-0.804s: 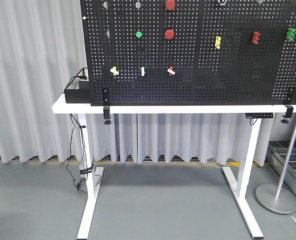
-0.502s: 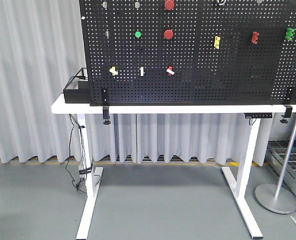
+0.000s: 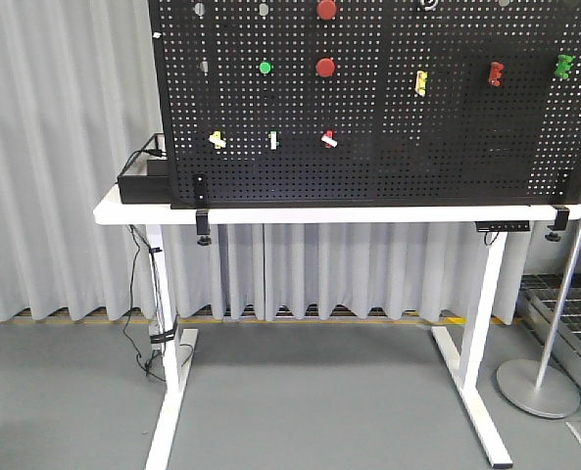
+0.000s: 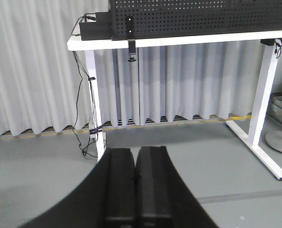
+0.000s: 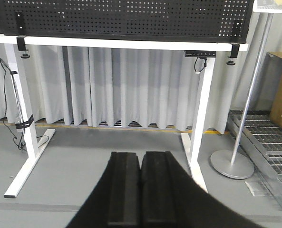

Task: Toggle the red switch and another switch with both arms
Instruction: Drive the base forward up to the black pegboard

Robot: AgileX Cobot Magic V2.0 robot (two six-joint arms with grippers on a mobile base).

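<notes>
Fingers (image 4: pixel 121 185) of the left gripper (image 4: pixel 135 156) are pressed together on nothing; the right gripper (image 5: pixel 141 159) is the same. Both point at the table (image 4: pixel 179 42) from well back. On the pegboard (image 3: pixel 417 147), the red switch (image 3: pixel 330 139) and yellow switch (image 3: pixel 217 140) share the lowest row.

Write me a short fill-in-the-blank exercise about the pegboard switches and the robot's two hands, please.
1. The red switch sits on the black pegboard directly below a round ____ push button.
2. In the bottom row of three, the pale yellow switch is farthest ____.
3. The left hand and the right hand are both ____.
4. The pegboard stands on a ____ table.
Missing words: red; left; shut; white.
</notes>
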